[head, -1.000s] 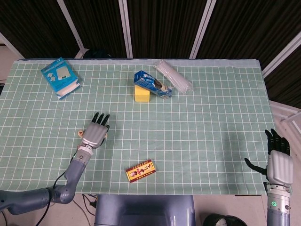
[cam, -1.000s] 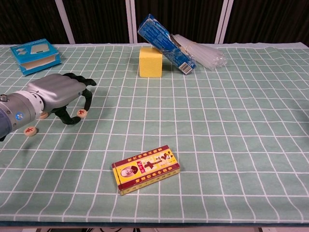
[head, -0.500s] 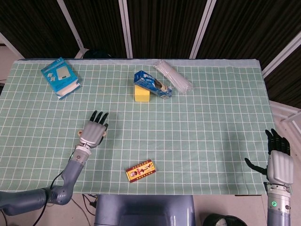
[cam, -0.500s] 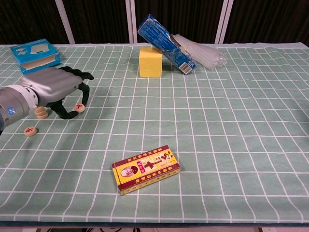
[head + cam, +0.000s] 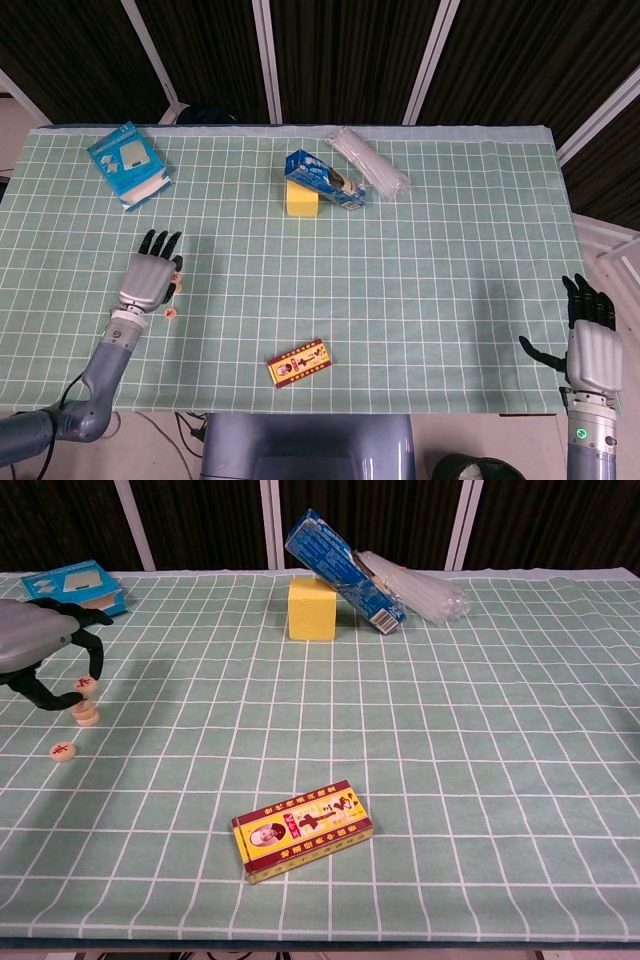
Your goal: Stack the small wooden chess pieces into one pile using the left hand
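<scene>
The green checked tablecloth (image 5: 450,780) covers the whole table, and at its far edge lie a blue carton (image 5: 342,568) leaning on a yellow block (image 5: 312,608), a clear plastic packet (image 5: 420,592) and a blue box (image 5: 72,588); nearer the front sits a red and yellow card box (image 5: 303,830). The right hand (image 5: 592,345) hangs off the table's near right corner, fingers spread and holding nothing. The left hand (image 5: 45,655) hovers at the left side with a chess piece (image 5: 86,687) pinched between thumb and a fingertip, held just above a small pile (image 5: 87,715) of discs on the cloth. One more loose piece (image 5: 63,751) lies flat near the pile, toward the front edge. These discs look light, hard and smooth, so they will probably slide easily and a careless touch could topple the pile. Taking each by its rim, on opposite edges, seems best, keeping it level so it lands flat and centred on the disc beneath.
</scene>
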You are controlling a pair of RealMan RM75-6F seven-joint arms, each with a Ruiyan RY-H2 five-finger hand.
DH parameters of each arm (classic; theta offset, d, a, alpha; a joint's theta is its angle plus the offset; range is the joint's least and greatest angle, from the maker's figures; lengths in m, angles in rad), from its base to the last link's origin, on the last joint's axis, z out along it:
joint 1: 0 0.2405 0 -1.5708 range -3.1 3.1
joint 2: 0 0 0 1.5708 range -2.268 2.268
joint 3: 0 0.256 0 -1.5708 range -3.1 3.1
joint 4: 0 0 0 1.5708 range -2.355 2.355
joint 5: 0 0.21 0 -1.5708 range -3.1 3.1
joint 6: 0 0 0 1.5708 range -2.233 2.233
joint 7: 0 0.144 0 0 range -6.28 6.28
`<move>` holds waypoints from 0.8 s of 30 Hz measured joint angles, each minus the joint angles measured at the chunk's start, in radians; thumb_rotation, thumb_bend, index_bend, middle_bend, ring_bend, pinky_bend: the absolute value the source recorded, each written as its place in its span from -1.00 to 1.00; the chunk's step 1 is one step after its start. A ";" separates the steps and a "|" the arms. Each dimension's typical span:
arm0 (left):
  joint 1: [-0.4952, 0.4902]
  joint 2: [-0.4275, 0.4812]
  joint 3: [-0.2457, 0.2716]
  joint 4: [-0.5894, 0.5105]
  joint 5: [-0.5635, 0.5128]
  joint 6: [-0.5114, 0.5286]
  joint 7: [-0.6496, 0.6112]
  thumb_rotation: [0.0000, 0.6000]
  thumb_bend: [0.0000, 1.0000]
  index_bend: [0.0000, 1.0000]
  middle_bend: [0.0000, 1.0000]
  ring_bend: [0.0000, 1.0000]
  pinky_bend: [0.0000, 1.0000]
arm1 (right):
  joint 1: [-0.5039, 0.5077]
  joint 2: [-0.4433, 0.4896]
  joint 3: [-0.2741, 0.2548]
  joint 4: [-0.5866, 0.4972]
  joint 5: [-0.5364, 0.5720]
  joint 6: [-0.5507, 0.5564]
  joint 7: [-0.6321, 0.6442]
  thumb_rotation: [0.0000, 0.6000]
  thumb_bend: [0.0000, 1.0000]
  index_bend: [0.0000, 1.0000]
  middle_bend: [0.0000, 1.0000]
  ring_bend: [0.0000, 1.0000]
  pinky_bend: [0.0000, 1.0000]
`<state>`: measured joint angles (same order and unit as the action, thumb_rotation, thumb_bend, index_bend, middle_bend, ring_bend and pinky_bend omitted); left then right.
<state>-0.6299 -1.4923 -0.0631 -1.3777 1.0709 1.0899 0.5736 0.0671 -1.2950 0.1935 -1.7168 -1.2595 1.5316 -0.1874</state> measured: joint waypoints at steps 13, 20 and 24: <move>0.013 -0.012 -0.001 0.034 0.019 -0.018 -0.013 1.00 -0.28 -0.07 -0.91 -1.00 -0.99 | 0.000 0.002 0.001 0.001 0.003 -0.002 0.004 1.00 -0.53 -0.84 -0.97 -0.82 -1.00; 0.018 -0.012 -0.004 0.029 0.019 -0.021 -0.005 1.00 -0.28 -0.13 -0.91 -1.00 -0.99 | 0.000 0.001 0.001 0.001 0.003 -0.002 0.003 1.00 -0.53 -0.83 -0.97 -0.82 -1.00; 0.017 -0.015 -0.004 0.029 0.021 -0.025 0.001 1.00 -0.28 -0.14 -0.90 -1.00 -0.99 | 0.000 0.001 0.001 0.000 0.004 -0.001 0.001 1.00 -0.54 -0.83 -0.97 -0.82 -1.00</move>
<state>-0.6127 -1.5070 -0.0673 -1.3489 1.0924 1.0652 0.5742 0.0670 -1.2941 0.1949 -1.7165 -1.2555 1.5304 -0.1862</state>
